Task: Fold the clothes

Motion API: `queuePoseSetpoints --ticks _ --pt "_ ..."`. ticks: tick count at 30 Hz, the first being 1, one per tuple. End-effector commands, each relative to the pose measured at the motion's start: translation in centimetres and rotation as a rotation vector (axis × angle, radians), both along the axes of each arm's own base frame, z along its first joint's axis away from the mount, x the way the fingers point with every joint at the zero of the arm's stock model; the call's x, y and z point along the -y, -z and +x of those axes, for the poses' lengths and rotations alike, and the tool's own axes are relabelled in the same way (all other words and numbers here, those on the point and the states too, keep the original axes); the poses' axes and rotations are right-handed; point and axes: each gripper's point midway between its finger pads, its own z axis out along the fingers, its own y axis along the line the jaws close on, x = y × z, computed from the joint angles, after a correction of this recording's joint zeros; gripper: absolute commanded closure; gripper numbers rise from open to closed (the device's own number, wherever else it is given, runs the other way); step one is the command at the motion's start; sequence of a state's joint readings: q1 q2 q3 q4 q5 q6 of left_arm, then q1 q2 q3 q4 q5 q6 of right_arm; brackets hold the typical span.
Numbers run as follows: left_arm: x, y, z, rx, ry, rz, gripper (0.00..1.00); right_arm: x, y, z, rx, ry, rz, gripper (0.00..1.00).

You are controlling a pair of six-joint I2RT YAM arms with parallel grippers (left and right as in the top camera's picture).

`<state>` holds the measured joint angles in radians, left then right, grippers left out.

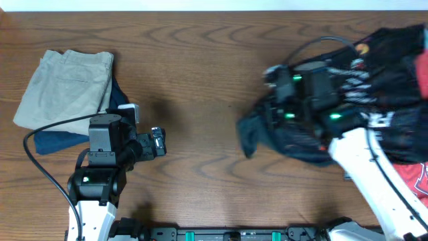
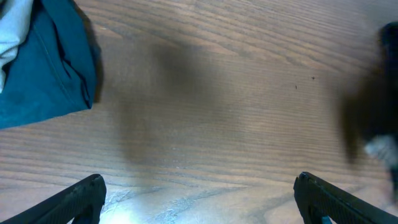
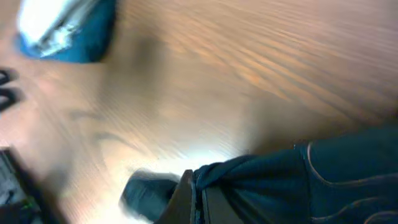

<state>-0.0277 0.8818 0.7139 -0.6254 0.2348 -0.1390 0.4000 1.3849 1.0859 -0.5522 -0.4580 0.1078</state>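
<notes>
The black jersey (image 1: 374, 73) with white and red logos lies crumpled at the right of the table. My right gripper (image 1: 281, 107) is shut on a bunched edge of it; the right wrist view shows dark cloth with fine orange lines (image 3: 323, 180) pinched between the jaws (image 3: 198, 193) well above the wood. A dark flap (image 1: 251, 134) hangs down at the gripper's left. My left gripper (image 1: 158, 142) is open and empty over bare wood; both its fingertips show apart in the left wrist view (image 2: 199, 193).
Folded khaki trousers (image 1: 63, 87) lie on a navy garment (image 1: 53, 139) at the far left, also in the left wrist view (image 2: 43, 74). A red T-shirt (image 1: 416, 175) lies at the right edge under the jersey.
</notes>
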Motion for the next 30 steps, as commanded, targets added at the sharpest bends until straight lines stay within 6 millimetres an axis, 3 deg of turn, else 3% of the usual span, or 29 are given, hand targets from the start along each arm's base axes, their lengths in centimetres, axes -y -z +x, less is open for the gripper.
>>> queuePoseSetpoints --ticks 1,2,4,7,11,17,30 --pt "0.1 -0.9 0.3 0.016 -0.008 -0.017 0.02 -4.3 0.3 -1.1 0.005 -0.096 0.041 0.86" --pt "0.1 -0.9 0.3 0.016 -0.007 -0.018 0.02 -4.7 0.6 -0.5 0.029 -0.086 0.022 0.62" --pt "0.2 -0.9 0.3 0.015 -0.006 -0.024 0.02 -4.3 1.4 0.9 0.050 -0.003 -0.027 0.01" --pt "0.2 -0.9 0.3 0.014 -0.005 -0.026 0.02 -1.6 2.4 2.8 0.062 0.152 -0.120 0.01" --pt "0.2 -0.7 0.0 -0.017 -0.076 -0.086 0.02 2.0 3.4 3.4 0.034 0.252 -0.217 0.01" --pt "3.8 -0.3 -0.5 -0.114 -0.020 -0.308 0.02 9.3 5.7 2.4 -0.131 0.404 -0.327 0.01" --pt "11.7 7.3 -2.5 -0.504 0.085 -0.353 0.02 16.6 7.6 -0.4 -0.355 0.551 -0.384 0.01"
